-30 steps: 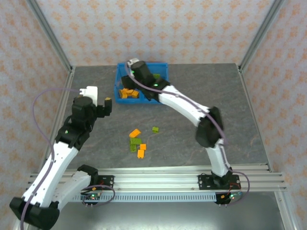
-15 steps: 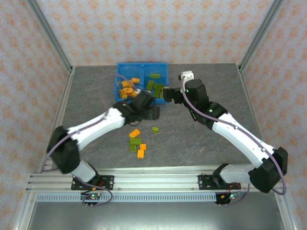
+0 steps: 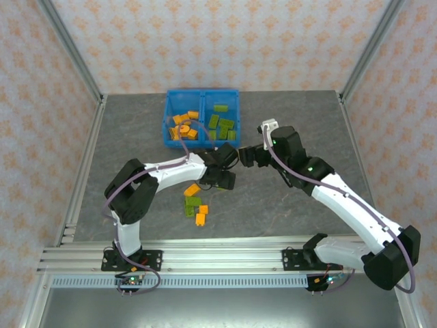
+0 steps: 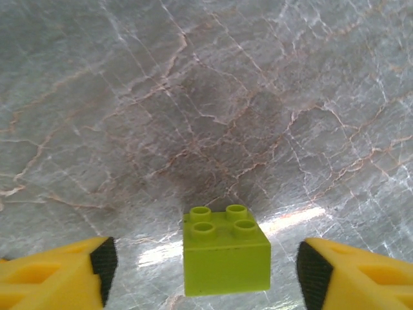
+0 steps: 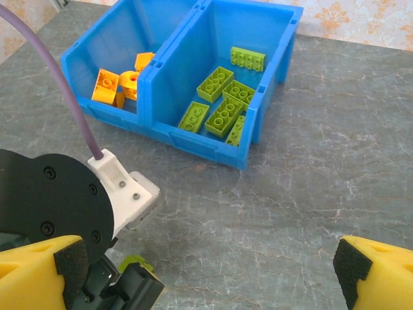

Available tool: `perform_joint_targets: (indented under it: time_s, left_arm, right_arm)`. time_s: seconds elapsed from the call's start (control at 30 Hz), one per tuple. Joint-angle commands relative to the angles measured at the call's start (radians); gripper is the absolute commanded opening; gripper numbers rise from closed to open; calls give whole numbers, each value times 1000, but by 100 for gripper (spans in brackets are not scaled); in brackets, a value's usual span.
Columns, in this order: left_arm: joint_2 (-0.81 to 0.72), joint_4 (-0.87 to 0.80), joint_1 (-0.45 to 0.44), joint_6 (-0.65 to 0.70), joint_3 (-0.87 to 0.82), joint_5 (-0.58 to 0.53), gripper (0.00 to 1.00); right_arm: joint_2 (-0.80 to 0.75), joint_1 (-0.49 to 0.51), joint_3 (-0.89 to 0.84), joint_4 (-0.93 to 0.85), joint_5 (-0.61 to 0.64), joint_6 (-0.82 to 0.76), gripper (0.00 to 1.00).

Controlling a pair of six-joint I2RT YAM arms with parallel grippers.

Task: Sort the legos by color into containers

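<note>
Hanging low over the gray surface (image 3: 307, 130), the left fingers (image 3: 226, 179) are spread wide. One green lego (image 4: 226, 248) sits between them, apart from both. The right fingers (image 3: 246, 156) are wide too and hold nothing. The blue containers (image 5: 193, 139) hold orange legos (image 5: 119, 84) on one side and green legos (image 5: 222, 106) on the other. Loose legos (image 3: 193, 202) lie on the surface.

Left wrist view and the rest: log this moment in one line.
left gripper: open, lined up on lime green brick on table | right gripper: open, empty, facing containers | other legos: loose on table
</note>
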Motion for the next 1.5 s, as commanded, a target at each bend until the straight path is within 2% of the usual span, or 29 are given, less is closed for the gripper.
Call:
perform_joint_targets:
  time_s: [0.0,0.17,0.23,0.43,0.63,0.7,0.83,1.07,1.2,1.37,1.47]
  left_arm:
    - [5,38,5,-15,-24,41,67]
    - [17,39,6,-21,-37,43,43]
    - [17,44,5,-21,-38,43,37]
    - [3,45,17,-3,-25,21,31]
    - [-57,10,111,96,69,-2,31]
    - [-62,-12,147,126,137,-4,31]
    - [-41,-30,201,179,322,-50,31]
    - [197,-43,279,235,743,-181,31]
    - [410,-40,323,229,1003,-181,31]
    - [663,-34,355,215,1309,-129,31]
    - [731,5,361,204,1360,-111,31]
  right_arm:
    - [-17,3,-17,-16,42,-15,99]
    - [-18,3,-18,-10,64,-4,99]
    - [-24,3,-14,-20,67,0,99]
    - [-79,4,-20,-83,71,31,99]
    - [-160,-1,-43,-188,113,68,99]
    - [-180,-1,-41,-197,87,69,99]
    - [-170,-1,-37,-183,-68,55,100]
    - [-135,-1,-40,-139,-115,76,98]
    - [-140,-1,-40,-142,-106,85,98]
    - [-161,-1,-50,-141,-102,102,97]
    - [-178,-2,-62,-135,-98,118,97]
